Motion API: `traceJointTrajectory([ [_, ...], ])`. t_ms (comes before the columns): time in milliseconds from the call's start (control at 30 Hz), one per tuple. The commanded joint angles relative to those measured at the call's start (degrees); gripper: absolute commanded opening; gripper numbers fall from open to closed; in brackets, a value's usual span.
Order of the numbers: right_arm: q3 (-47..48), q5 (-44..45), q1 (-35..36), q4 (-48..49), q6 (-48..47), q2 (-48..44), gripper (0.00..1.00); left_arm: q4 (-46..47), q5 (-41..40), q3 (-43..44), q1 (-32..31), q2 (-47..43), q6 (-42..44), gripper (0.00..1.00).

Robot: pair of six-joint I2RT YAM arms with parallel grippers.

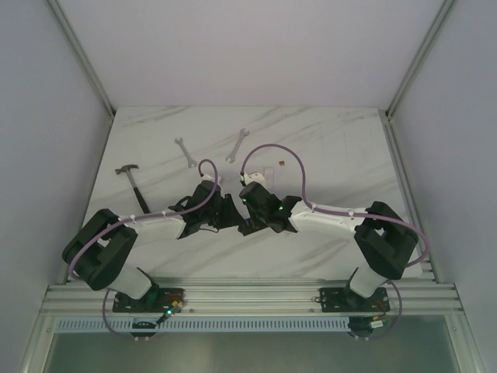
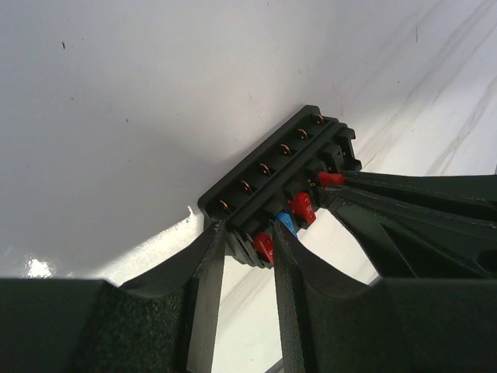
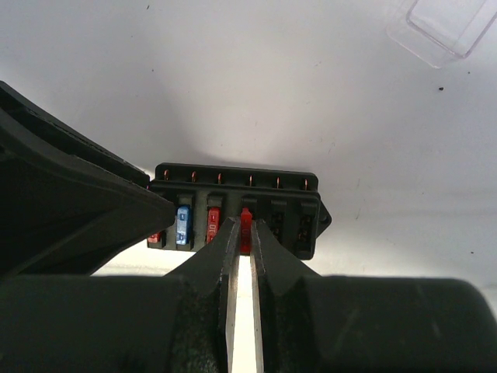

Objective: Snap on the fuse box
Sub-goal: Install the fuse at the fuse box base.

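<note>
Black fuse box (image 2: 272, 167) sits mid-worktop (image 1: 334, 148) between both arms. Left tool (image 2: 247, 252) is part open at its near end. Right tool (image 3: 244, 237) is nearly closed, pinching a red fuse (image 3: 246, 217) in its slot, with a blue fuse (image 3: 183, 225) two slots left. Clear cover (image 3: 446, 27) lies apart, just right of centre.

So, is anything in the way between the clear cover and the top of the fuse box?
Yes. The right gripper pinches a red fuse at the slot row of the fuse box, and the left gripper is part open at its end. The clear cover lies apart.
</note>
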Motion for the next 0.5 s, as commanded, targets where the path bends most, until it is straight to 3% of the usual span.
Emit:
traceJointTrajectory([
  [0,-0.93,1.13,0.39,0.26,0.41,1.20,0.00,-3.92,-1.72,0.41,0.38,1.30,1.36,0.39],
  [467,-0.51,1.49,0.28,-1.93,1.25,2.48,0.00,-3.94,-1.61,0.65,0.40,1.73,1.25,0.39],
])
